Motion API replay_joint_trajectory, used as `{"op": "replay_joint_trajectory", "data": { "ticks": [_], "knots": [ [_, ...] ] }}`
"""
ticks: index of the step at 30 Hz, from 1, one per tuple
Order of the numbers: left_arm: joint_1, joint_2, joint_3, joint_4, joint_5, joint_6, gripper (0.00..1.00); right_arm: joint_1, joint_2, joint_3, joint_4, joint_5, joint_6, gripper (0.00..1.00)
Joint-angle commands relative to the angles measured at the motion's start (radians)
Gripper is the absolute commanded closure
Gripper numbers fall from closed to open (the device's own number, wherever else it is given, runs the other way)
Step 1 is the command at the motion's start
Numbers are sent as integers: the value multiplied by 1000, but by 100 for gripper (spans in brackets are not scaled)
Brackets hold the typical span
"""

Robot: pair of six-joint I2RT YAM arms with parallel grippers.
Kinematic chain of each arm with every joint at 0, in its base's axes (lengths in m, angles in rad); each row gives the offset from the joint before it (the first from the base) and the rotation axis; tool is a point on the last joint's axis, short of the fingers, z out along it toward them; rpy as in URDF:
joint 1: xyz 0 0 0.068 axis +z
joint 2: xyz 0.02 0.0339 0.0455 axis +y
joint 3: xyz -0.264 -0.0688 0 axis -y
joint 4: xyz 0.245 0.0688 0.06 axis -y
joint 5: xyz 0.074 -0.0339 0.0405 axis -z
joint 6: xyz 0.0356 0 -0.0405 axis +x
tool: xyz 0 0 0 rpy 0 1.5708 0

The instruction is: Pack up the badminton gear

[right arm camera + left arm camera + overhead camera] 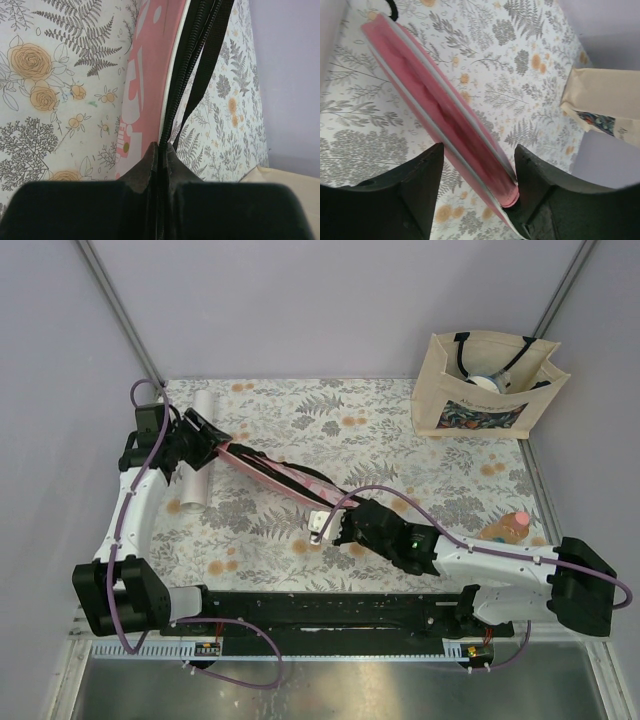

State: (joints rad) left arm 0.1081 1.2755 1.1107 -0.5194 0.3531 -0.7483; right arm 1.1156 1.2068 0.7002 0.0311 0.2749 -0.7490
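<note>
Your left claw (pixel 479 150) is closing around one end of the pink racket cover (pixel 435 105). Your right claw (pixel 161 146) is pinching shut on the zipper edge (pixel 186 75) ahead, likely holding it taut for zipping.

white lettering on pink racket cover (pixel 150 60), cut off, unreadable; nothing else legible

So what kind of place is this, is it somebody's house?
Probably a robot test booth, not a house. Plain lilac walls and metal poles box in one flowery table, and two robot arms are bolted at its near edge, one holding a pink racket cover.
</note>
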Motion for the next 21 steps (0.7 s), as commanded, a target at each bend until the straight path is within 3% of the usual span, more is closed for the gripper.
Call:
{"op": "replay_joint_trajectory", "data": {
  "ticks": [1, 7, 10, 12, 17, 21],
  "knots": [
    [15, -39, -23, -5, -17, 44, 43, 10, 19, -19, 144, 65, -7, 100],
    [27, -59, -26, -7, -37, 58, 51, 3, 4, -41, 190, 55, 4, 100],
    [36, -56, -25, 8, -8, 58, 71, 3, 5, -53, 184, 49, 16, 100],
    [36, -64, -40, 41, 47, 49, 75, 4, 8, -56, 175, 44, 28, 100],
    [36, -93, -124, 113, 135, 32, 84, 3, -4, -65, 156, 11, 82, 69],
    [36, -99, -167, 154, 178, 6, 97, 3, -15, 25, 37, -83, 215, 60]
  ]
}}
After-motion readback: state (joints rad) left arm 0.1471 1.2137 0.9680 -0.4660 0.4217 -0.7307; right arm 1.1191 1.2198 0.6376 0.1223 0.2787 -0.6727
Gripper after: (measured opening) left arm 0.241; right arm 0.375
